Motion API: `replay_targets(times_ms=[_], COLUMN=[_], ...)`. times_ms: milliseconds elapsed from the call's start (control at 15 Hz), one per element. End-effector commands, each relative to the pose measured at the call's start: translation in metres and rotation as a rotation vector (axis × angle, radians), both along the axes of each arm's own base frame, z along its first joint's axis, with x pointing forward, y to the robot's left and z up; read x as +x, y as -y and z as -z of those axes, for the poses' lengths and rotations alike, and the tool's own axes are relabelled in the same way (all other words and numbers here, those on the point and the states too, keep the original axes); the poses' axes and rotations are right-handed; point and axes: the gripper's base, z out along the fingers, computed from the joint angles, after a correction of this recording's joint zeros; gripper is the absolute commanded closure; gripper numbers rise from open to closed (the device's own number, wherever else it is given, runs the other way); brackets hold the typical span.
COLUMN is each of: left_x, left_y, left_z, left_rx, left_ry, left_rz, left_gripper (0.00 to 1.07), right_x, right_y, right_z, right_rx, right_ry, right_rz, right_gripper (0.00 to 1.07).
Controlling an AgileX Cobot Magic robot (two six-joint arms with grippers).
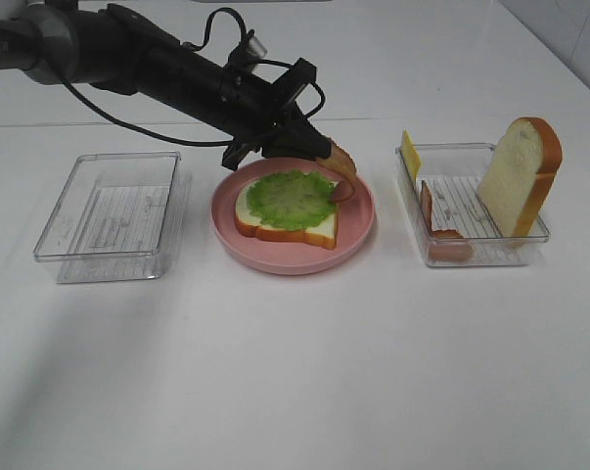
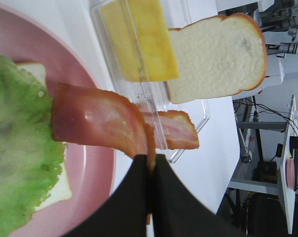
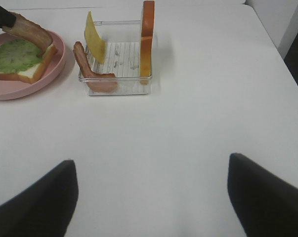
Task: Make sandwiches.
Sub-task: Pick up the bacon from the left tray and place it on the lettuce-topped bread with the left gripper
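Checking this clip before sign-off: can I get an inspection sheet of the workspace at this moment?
Surface: white table, carrying two trays and a plate.
Job's things: bottom bread topped with lettuce on pink plate; held bacon hanging over the plate; cheese, spare bacon and upright bread in right tray; left tray holds nothing.
Clutter: nothing seen.
Tools: left tool shut on held bacon; right tool open above bare table.
Cables: black cable hanging along left arm.
Surroundings: metal stands beyond the table edge.
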Motion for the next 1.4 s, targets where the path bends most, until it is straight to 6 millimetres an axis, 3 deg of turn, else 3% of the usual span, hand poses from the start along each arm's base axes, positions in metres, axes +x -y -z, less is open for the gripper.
replay_targets(times_ms=[67, 467, 933, 1400], left_x=[0.002, 0.010, 0.010, 0.014], left_y=[-0.007, -0.044, -0.057, -0.060], left_z=[-0.003, -0.011, 0.000, 0.002], left_rx=[0.038, 0.056, 0.235, 0.261], left_ry=[0.029, 0.009, -0.014, -0.049], left_rz=[0.013, 0.019, -0.002, -0.082], left_gripper=[1.07, 1.07, 1.07, 1.06], right_x=[-0.002, -0.002, -0.002, -0.002], right_y=[0.000, 0.000, 0.000, 0.000], right_z=[0.000, 0.000, 0.000, 0.000], right_rx=[0.004, 0.004, 0.004, 0.004], right_ry=[0.024, 0.024, 0.024, 0.024], right_rz=[0.007, 0.007, 0.007, 0.007], right_gripper=[0.29, 0.29, 0.29, 0.29])
